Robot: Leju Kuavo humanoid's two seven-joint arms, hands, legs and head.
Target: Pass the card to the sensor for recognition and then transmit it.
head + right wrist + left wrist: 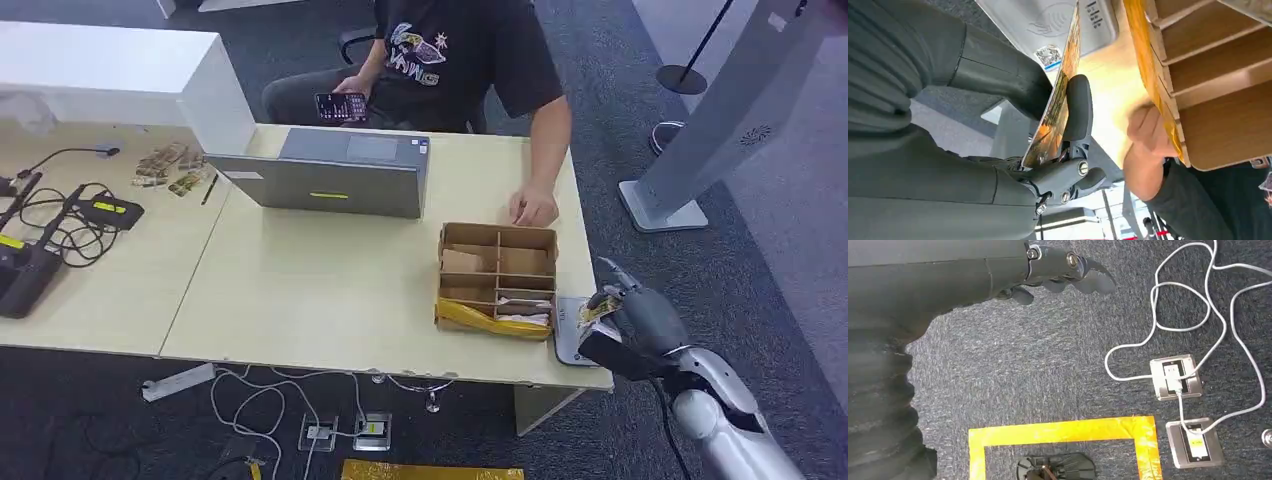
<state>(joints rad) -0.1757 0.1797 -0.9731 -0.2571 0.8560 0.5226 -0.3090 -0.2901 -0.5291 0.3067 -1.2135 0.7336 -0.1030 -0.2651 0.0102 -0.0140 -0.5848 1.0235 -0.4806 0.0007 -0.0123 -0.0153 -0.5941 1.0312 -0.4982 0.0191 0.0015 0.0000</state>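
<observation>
So the right robot hand (622, 312) has the card (1055, 107) pinched on edge between its thick thumb and a dark finger (1077, 107), you can see it really well in the right wrist view. The card is yellow-orange with a printed pattern, and it's being held just over the grey sensor (570, 330), which lies flat at the near right corner of the surface (310, 290). Can't tell whether the card actually touches the sensor or just sits above it.

Right beside the sensor, toward the middle of the surface, there's an open cardboard box (497, 280) with dividers and some yellow tape along its near side, so that's pretty tight against where the robot hand is working. A person (470, 60) sits at the far edge, one hand (533, 208) resting on the surface just behind the box, the other holding a phone (341, 106). A grey laptop (335, 172) sits near the far edge in front of them.

The left robot hand (1058, 270) hangs down over the carpet with nothing in it, fingers loosely apart. Below it are white cables (1198, 315), floor sockets (1175, 377) and a yellow tape outline (1063, 432)
</observation>
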